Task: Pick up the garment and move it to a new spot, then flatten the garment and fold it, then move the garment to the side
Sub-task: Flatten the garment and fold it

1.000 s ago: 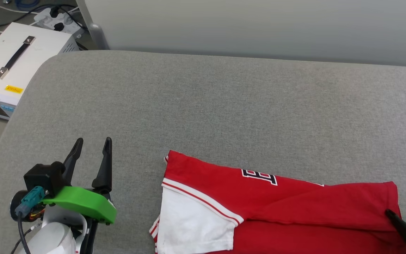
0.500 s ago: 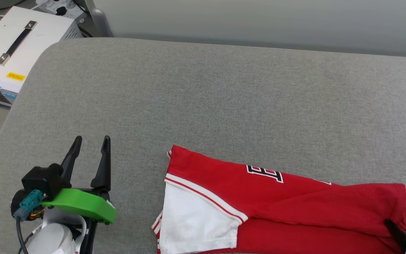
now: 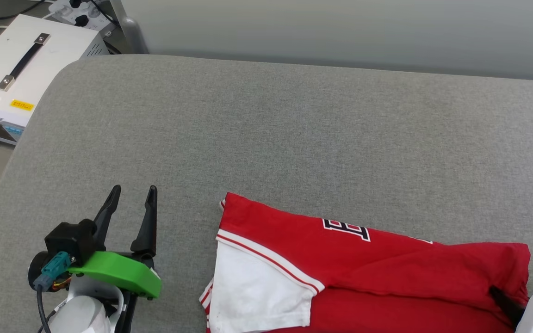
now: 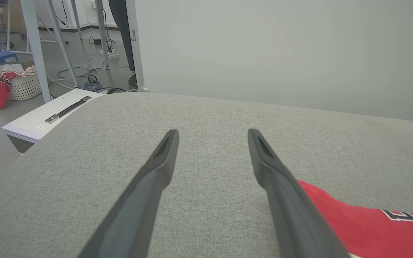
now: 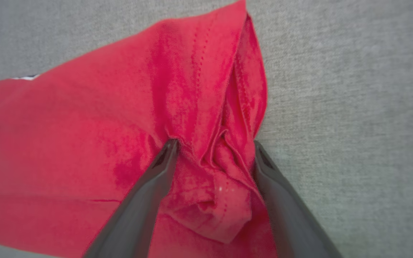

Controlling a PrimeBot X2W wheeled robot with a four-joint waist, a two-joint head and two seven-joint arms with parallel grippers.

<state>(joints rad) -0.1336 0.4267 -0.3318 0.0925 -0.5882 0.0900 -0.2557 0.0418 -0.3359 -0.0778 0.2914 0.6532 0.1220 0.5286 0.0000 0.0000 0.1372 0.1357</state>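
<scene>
Head view shows the garment (image 3: 387,263) lying on the grey, cloth-covered surface (image 3: 294,138), at its near edge and more to the robot's right side. It is red and folded along its length. One white sleeve (image 3: 252,291) with red-and-white striped trim points to the left, and a part of the black, white-outlined lettering (image 3: 346,230) is seen on the upper fold. The left claw (image 3: 134,188) is over bare surface near the sleeve end and does not touch the cloth; its two fingers stand apart with nothing between them, so it is released. Right wrist view looks down on the right claw (image 5: 215,143) at the garment's right end. Its fingers are spread just as wide, and a bunched fold of red cloth sits between them and meets both tips; the claw is around this fold but not clenched on it. Beside the surface, on the robot's left, a white box (image 3: 12,78) with a black handle stands on the floor. Left wrist view shows, far behind, a white basket (image 4: 22,87) with red cloth in it.
</scene>
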